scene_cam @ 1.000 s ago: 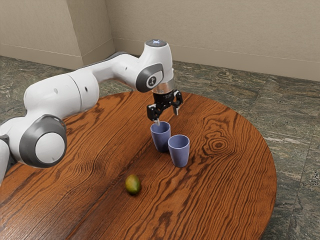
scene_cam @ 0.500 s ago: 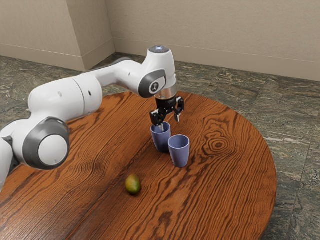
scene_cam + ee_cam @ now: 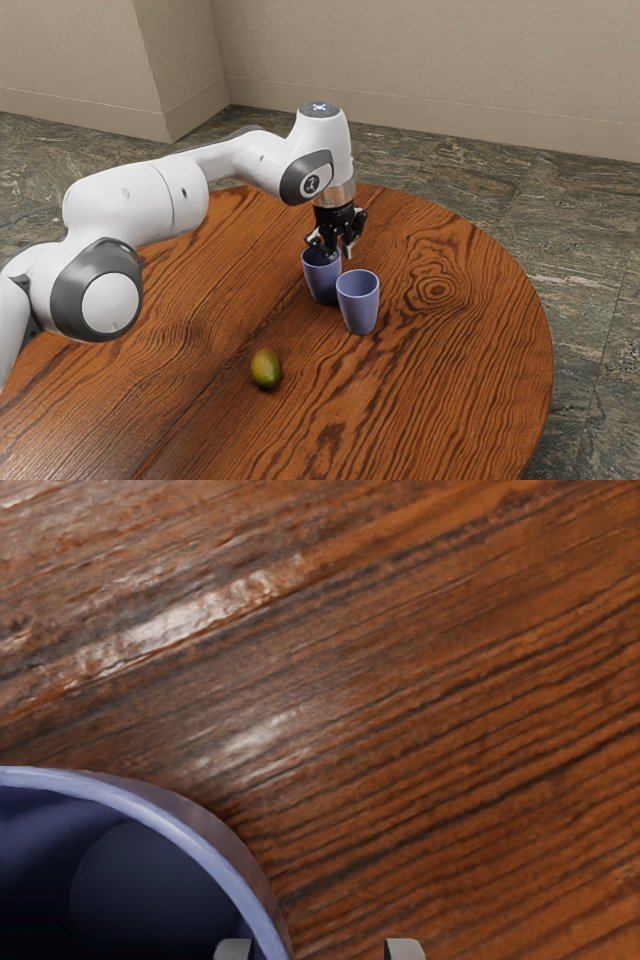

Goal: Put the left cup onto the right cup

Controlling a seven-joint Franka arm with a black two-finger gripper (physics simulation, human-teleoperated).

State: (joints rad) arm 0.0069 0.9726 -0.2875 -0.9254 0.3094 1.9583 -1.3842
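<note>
We're holding our gripper [image 3: 335, 246] right at the rim of the left cup [image 3: 321, 277], w/ the hand pointing down from the arm [image 3: 180, 190], which is reaching in from the ext. view's left. The claw is standing apart, not clamping anything. In the wrist view two fingertips [image 3: 233, 949] are showing w/ the cup's wall running btw them. One tip is sitting over the cup's inside, hard by the rim. The other is hanging over bare wood outside, w/ a clear gap to the wall. So the fingers are straddling the wall, not squeezing it.

The left cup, blue-purple, is sitting upright & mouth up on the round wooden table [image 3: 450, 380]. The right cup [image 3: 357, 302], same colour & shape, is standing upright just beside it, toward the ext. view's right & nearer the camera. The two are overlapping in that view, so we can't tell if they're touching. Neither cup is sitting on the other.

A green-yellow fruit [image 3: 265, 368] is lying on the wood well apart from both cups, nearer the camera & toward the ext. view's left.
</note>
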